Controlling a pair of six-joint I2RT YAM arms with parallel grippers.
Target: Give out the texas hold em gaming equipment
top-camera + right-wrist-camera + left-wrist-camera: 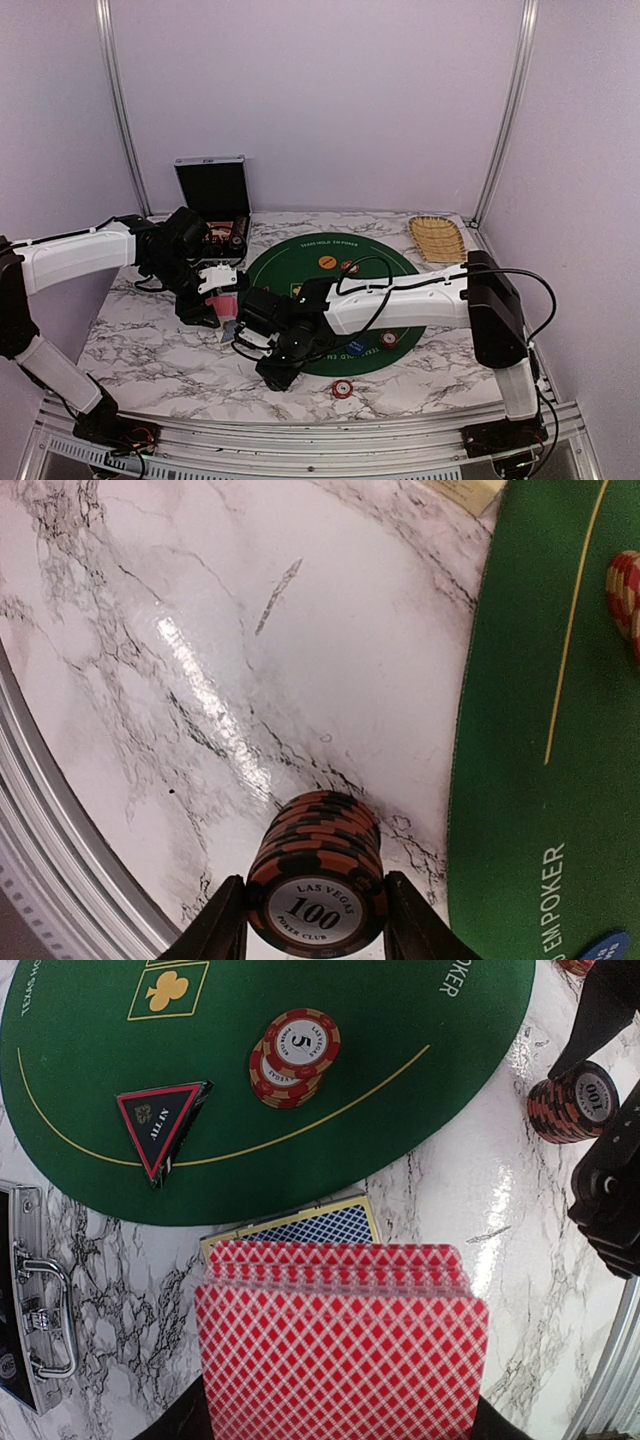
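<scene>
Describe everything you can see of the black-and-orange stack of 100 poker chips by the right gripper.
The black-and-orange stack of 100 poker chips is made up of several round chips, the count unclear. They are dark with orange edge stripes and look like plastic or clay. The top chip's white label reads LAS VEGAS 100 POKER CLUB. The stack stands upright, slightly staggered, on the white marble tabletop, just off the green felt mat. The right gripper has its fingers close on both sides; whether they press the stack cannot be told.

Mat (285, 265) mid-table (150, 345), case (212, 190) behind-left, basket (438, 238) behind-right, marker (160, 1125) and short chip stack (295, 1055) side by side on the mat, card fan (340, 1350) over a card pack (310, 1228) at the mat's edge — tall chip stack (318, 880) just off it, lone chip (342, 388) in front.
</scene>
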